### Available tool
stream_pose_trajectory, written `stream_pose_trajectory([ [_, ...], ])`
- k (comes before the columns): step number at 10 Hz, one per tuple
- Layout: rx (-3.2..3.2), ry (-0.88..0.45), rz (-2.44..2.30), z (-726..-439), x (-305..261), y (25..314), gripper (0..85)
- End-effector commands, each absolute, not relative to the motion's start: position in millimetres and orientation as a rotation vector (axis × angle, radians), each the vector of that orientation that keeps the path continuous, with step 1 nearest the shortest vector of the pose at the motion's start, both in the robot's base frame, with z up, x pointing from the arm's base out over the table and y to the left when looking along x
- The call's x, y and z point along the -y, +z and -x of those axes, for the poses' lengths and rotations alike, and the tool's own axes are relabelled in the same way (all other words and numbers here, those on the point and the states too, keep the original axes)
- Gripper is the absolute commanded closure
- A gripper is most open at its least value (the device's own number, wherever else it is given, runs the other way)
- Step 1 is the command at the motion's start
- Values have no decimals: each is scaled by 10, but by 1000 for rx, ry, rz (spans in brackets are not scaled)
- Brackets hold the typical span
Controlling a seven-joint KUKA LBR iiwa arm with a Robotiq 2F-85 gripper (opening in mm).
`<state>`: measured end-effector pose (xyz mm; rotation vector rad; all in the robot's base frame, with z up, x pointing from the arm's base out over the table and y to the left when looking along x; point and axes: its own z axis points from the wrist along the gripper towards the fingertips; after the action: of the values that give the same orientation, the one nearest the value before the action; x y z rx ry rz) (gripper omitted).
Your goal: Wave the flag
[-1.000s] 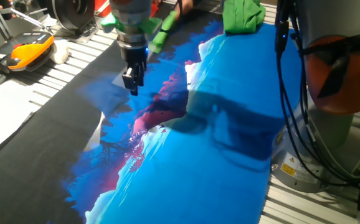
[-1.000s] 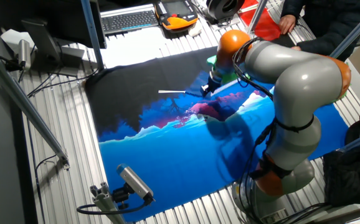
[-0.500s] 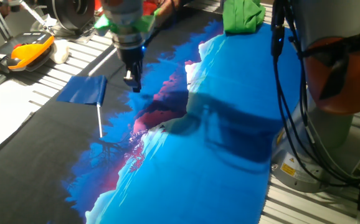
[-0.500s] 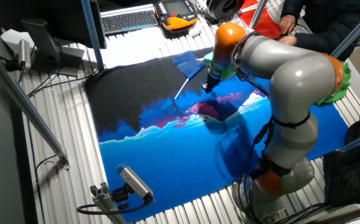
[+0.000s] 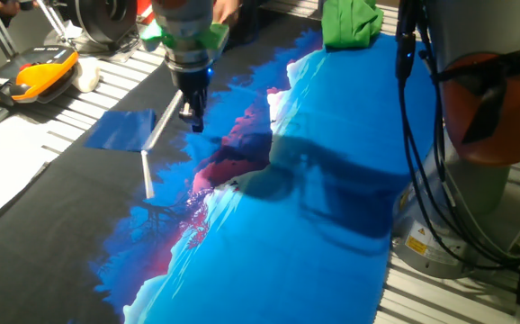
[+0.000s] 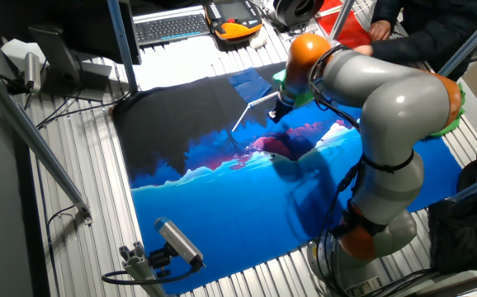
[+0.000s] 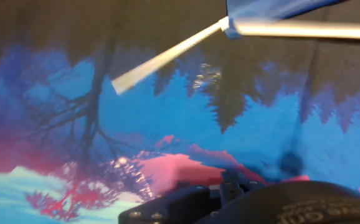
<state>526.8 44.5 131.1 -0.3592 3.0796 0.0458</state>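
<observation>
The flag (image 5: 121, 130) is a small dark blue cloth on a thin white stick, just left of my gripper (image 5: 191, 121), low over the black part of the tablecloth. The stick looks bent. Its upper part slants up toward the fingers, and its bare lower part points toward the table's near side. My gripper is shut on nothing; the stick passes behind it. In the other fixed view the flag (image 6: 245, 82) sits left of the gripper (image 6: 276, 114). The hand view shows the stick (image 7: 167, 56) and the cloth at the top edge.
The big blue-black printed tablecloth (image 5: 314, 225) covers the table. A green cloth (image 5: 350, 22) lies at its far edge. An orange-black pendant (image 5: 31, 72) and a keyboard (image 6: 172, 27) lie beyond the cloth. The arm's base (image 5: 485, 108) stands at the right. A person (image 6: 420, 25) is at the far side.
One second ago the flag was a blur in motion close under the gripper. Since then the cloth has swung out to the left, and the stick's upper part now tilts toward the fingers.
</observation>
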Motion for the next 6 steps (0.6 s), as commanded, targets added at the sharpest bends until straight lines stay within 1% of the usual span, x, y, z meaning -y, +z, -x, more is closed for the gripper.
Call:
stream_pose_trajectory([
  [1,-3077,48,307,-5268,-444,1311,680],
  [2,-3080,28,290,-5268,-444,1311,510],
  [3,-3103,1,278,-5426,-490,1370,510],
  [4,-3137,1,256,-5640,-524,1418,510],
  [5,-3148,15,194,-5762,-551,1407,510],
  [6,-3154,-9,139,-5849,-589,1355,510],
])
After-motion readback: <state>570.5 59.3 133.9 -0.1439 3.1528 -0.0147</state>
